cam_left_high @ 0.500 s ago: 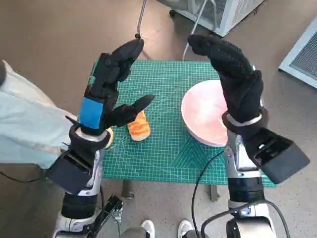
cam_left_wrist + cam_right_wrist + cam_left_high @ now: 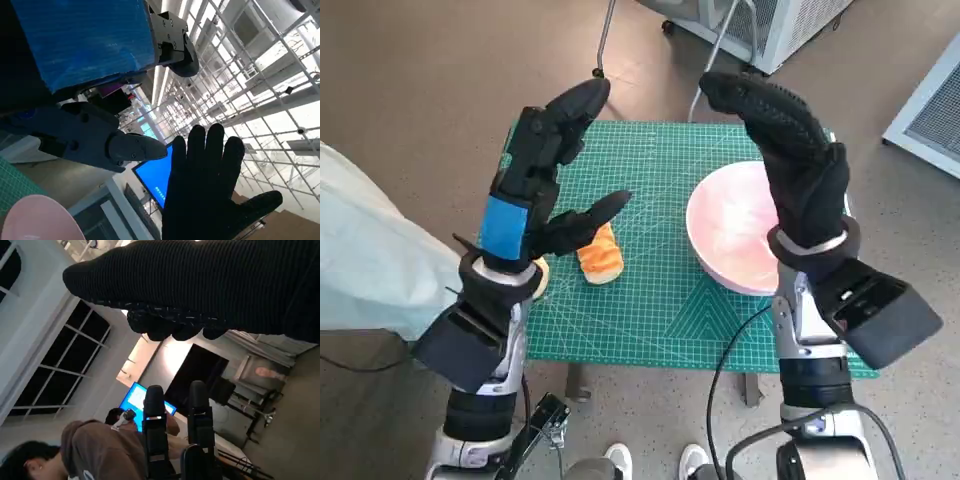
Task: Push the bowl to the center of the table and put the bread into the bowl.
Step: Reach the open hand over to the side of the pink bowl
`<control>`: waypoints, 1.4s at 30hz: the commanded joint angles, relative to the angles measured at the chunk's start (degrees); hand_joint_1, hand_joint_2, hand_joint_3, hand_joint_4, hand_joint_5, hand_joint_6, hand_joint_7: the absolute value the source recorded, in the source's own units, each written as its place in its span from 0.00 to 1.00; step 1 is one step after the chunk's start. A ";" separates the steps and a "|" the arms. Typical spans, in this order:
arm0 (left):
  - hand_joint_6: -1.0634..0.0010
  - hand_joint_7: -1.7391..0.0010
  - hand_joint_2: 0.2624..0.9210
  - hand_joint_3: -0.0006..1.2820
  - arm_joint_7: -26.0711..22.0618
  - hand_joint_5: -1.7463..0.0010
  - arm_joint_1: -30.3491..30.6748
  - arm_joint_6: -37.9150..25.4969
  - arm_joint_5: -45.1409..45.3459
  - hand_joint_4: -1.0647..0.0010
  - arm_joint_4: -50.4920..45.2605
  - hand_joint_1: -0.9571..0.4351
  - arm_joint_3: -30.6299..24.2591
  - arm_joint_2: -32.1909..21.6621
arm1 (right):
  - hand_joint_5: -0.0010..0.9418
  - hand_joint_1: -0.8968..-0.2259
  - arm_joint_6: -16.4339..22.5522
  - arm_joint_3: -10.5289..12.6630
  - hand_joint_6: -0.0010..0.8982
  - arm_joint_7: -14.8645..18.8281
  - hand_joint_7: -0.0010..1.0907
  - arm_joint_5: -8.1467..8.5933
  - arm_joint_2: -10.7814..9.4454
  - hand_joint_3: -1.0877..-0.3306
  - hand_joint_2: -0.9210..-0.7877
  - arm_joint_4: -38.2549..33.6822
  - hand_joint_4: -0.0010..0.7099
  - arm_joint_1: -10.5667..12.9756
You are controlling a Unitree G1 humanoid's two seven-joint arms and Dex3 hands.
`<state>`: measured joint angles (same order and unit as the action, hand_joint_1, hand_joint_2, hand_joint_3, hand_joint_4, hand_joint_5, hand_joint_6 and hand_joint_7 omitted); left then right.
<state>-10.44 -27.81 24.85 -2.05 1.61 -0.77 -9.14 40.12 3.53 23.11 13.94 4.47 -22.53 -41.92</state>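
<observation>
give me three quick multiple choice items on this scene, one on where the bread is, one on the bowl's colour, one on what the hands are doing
1. Where is the bread?
A. on the mat, apart from the bowl
B. inside the bowl
C. on the floor

2. What colour is the bowl?
A. blue
B. pink
C. black

3. What do the left hand and right hand hold?
A. the bread
B. the bowl
C. nothing

Answers: 1 A, the bread lies on the green mat beside the bowl. 2 B, the bowl is pale pink. 3 C, both hands are raised above the table with fingers apart.

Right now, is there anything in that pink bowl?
Empty. The head view shows the bowl's bare pink inside, and the bread lies beside it on the green mat.
</observation>
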 commanded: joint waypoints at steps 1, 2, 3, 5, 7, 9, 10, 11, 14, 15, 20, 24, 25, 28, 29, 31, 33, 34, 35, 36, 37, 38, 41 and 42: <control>0.87 0.64 1.00 0.20 -0.22 1.00 -0.53 -0.26 0.25 0.68 0.46 0.44 -0.12 -0.36 | 0.01 0.39 -0.01 0.16 0.00 0.70 0.76 0.44 0.15 0.33 0.00 -0.75 0.37 0.48; 0.87 0.64 1.00 0.20 -0.23 1.00 -0.58 -0.30 0.27 0.68 0.49 0.44 -0.12 -0.40 | 0.01 0.39 -0.03 0.21 0.00 0.73 0.76 0.47 0.22 0.33 0.00 -0.71 0.37 0.52; 0.87 0.64 1.00 0.20 -0.23 1.00 -0.61 -0.31 0.31 0.68 0.53 0.44 -0.11 -0.40 | 0.01 0.39 -0.03 0.27 0.00 0.77 0.76 0.51 0.26 0.33 0.00 -0.71 0.37 0.56; 0.87 0.64 1.00 0.20 -0.20 1.00 -0.66 -0.35 0.38 0.68 0.60 0.44 -0.07 -0.39 | 0.01 0.39 0.00 0.46 0.00 0.87 0.76 0.59 0.40 0.33 0.00 -0.86 0.37 0.60; 0.87 0.64 1.00 0.20 -0.20 1.00 -0.64 -0.44 0.41 0.68 0.51 0.44 -0.01 -0.36 | 0.01 0.39 -0.01 0.71 0.00 0.97 0.76 0.71 0.61 0.33 0.00 -0.99 0.38 0.65; 0.87 0.64 1.00 0.20 -0.23 1.00 -0.56 -0.60 0.40 0.68 0.28 0.44 0.07 -0.33 | 0.01 0.39 0.06 1.27 0.00 1.17 0.76 1.09 1.12 0.34 0.00 -1.34 0.38 0.72; 0.87 0.64 1.00 0.20 -0.24 1.00 -0.51 -0.64 0.39 0.68 0.20 0.44 0.10 -0.32 | 0.01 0.39 0.18 1.75 0.00 1.36 0.75 1.43 1.55 0.34 0.00 -1.75 0.37 0.71; 0.87 0.64 1.00 0.20 -0.24 1.00 -0.48 -0.66 0.40 0.68 0.14 0.44 0.14 -0.29 | 0.01 0.39 0.27 2.10 0.00 1.52 0.76 1.68 1.85 0.34 0.00 -2.05 0.38 0.70; 0.87 0.64 1.00 0.20 -0.28 1.00 -0.40 -0.73 0.34 0.68 0.06 0.44 0.19 -0.25 | 0.02 0.38 0.92 4.02 0.00 2.13 0.76 2.88 3.47 0.35 0.00 -4.44 0.38 0.32; 0.87 0.64 1.00 0.20 -0.29 1.00 -0.39 -0.74 0.33 0.67 0.06 0.44 0.20 -0.24 | 0.02 0.38 1.19 4.64 0.00 2.31 0.76 3.27 3.96 0.36 0.00 -5.30 0.38 0.14; 0.87 0.64 1.00 0.20 -0.37 1.00 -0.26 -0.69 0.22 0.67 0.18 0.44 0.17 -0.26 | 0.02 0.36 2.65 8.27 0.00 0.62 0.75 3.62 6.29 0.37 0.00 -9.68 0.39 -0.29; 0.87 0.64 1.00 0.20 -0.41 1.00 -0.27 -0.62 0.06 0.67 0.55 0.44 0.13 -0.20 | 0.02 0.36 4.45 10.72 0.00 -3.22 0.73 1.52 7.62 0.37 0.00 -13.15 0.38 -0.36; 0.87 0.64 1.00 0.20 -0.42 1.00 -0.27 -0.63 0.03 0.67 0.59 0.44 0.13 -0.17 | 0.01 0.37 4.87 11.23 0.00 -4.28 0.73 0.93 7.94 0.36 0.00 -14.06 0.38 -0.37; 0.87 0.64 1.00 0.20 -0.33 1.00 -0.24 -0.69 0.09 0.67 0.61 0.44 0.19 -0.02 | 0.01 0.38 6.77 13.09 0.00 -8.38 0.73 -1.46 9.33 0.33 0.00 -19.01 0.37 -0.46; 0.87 0.64 1.00 0.20 -0.29 1.00 -0.20 -0.67 0.13 0.67 0.59 0.44 0.22 0.04 | 0.01 0.39 7.59 13.65 0.00 -9.93 0.73 -2.41 10.00 0.33 0.00 -21.43 0.37 -0.55; 0.87 0.64 1.00 0.20 -0.25 1.00 -0.13 -0.63 0.13 0.67 0.54 0.44 0.25 0.13 | 0.00 0.41 8.88 14.28 0.00 -12.23 0.71 -3.85 10.96 0.31 0.00 -25.21 0.35 -0.80; 0.87 0.64 1.00 0.20 -0.25 1.00 -0.05 -0.61 0.08 0.67 0.49 0.44 0.29 0.23 | 0.00 0.43 10.00 14.67 0.00 -14.43 0.71 -5.18 11.78 0.29 0.00 -28.77 0.35 -1.06; 0.87 0.64 1.00 0.20 -0.25 1.00 -0.03 -0.60 0.06 0.67 0.48 0.44 0.30 0.27 | 0.00 0.43 10.48 14.78 0.00 -15.37 0.70 -5.74 12.12 0.29 0.00 -30.27 0.34 -1.20; 0.87 0.64 1.00 0.20 -0.28 1.00 -0.01 -0.59 -0.02 0.67 0.50 0.44 0.29 0.31 | 0.00 0.43 10.69 14.90 0.00 -16.89 0.70 -6.54 12.56 0.28 0.00 -32.28 0.34 -1.24; 0.87 0.64 1.00 0.20 -0.30 1.00 0.01 -0.58 -0.07 0.67 0.50 0.44 0.28 0.34 | 0.00 0.44 10.93 14.95 0.00 -18.02 0.69 -7.14 12.88 0.28 0.00 -33.81 0.34 -1.32; 0.87 0.64 1.00 0.20 -0.31 1.00 0.02 -0.58 -0.09 0.67 0.50 0.44 0.28 0.37 | 0.00 0.44 11.24 14.94 0.00 -18.76 0.68 -7.55 13.08 0.28 0.00 -34.88 0.34 -1.46; 0.87 0.64 1.00 0.20 -0.34 1.00 0.05 -0.58 -0.17 0.67 0.52 0.44 0.26 0.39 | 0.00 0.44 11.32 14.85 0.00 -20.03 0.68 -8.23 13.40 0.27 0.00 -36.39 0.34 -1.49; 0.87 0.64 1.00 0.20 -0.39 1.00 0.05 -0.60 -0.33 0.68 0.62 0.44 0.19 0.43 | 0.00 0.48 11.29 14.55 0.00 -22.94 0.67 -9.69 14.20 0.26 0.00 -40.12 0.33 -1.58; 0.87 0.64 1.00 0.20 -0.41 1.00 0.04 -0.59 -0.39 0.68 0.71 0.44 0.17 0.45 | 0.00 0.49 10.84 14.41 0.00 -24.12 0.67 -10.15 14.34 0.25 0.00 -41.54 0.33 -1.43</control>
<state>-10.54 -27.81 24.15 -2.19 1.78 -0.60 -8.75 51.75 18.04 1.90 5.35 18.27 -59.89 -43.94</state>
